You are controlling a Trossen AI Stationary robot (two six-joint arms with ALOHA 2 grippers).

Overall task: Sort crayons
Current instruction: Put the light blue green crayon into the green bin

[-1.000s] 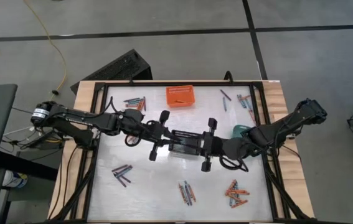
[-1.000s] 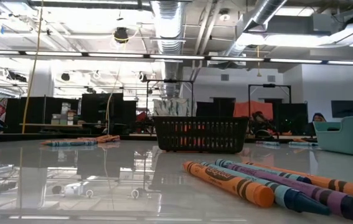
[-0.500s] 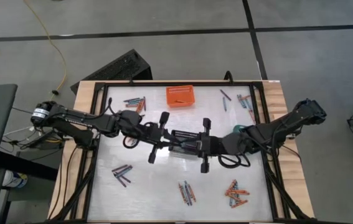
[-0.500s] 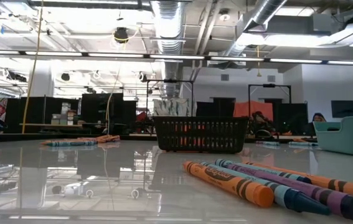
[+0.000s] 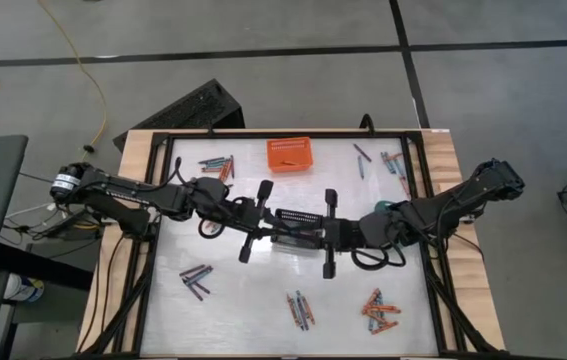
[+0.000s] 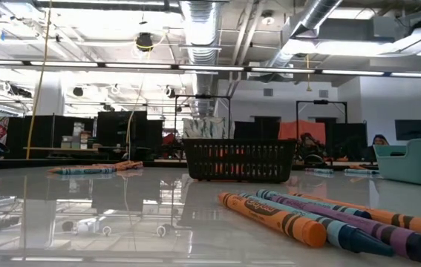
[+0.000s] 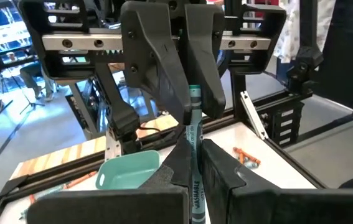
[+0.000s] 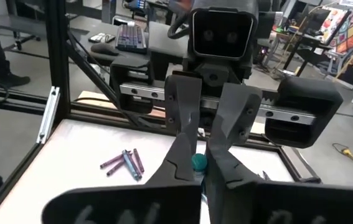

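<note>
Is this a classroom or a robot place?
Probably a robot lab or workshop, not a classroom. Bare pipes and ducts run across the ceiling, a computer keyboard sits on a desk behind, and a black metal frame surrounds the white table holding the crayons.

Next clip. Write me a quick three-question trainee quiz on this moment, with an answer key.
1. True or false: the left pincer and the right pincer are both shut on the same teal crayon.
2. The two arms meet above which one? A. orange basket B. black basket C. teal basket
3. How many baskets stand on the table?
Key: 1 true; 2 B; 3 three.
</note>
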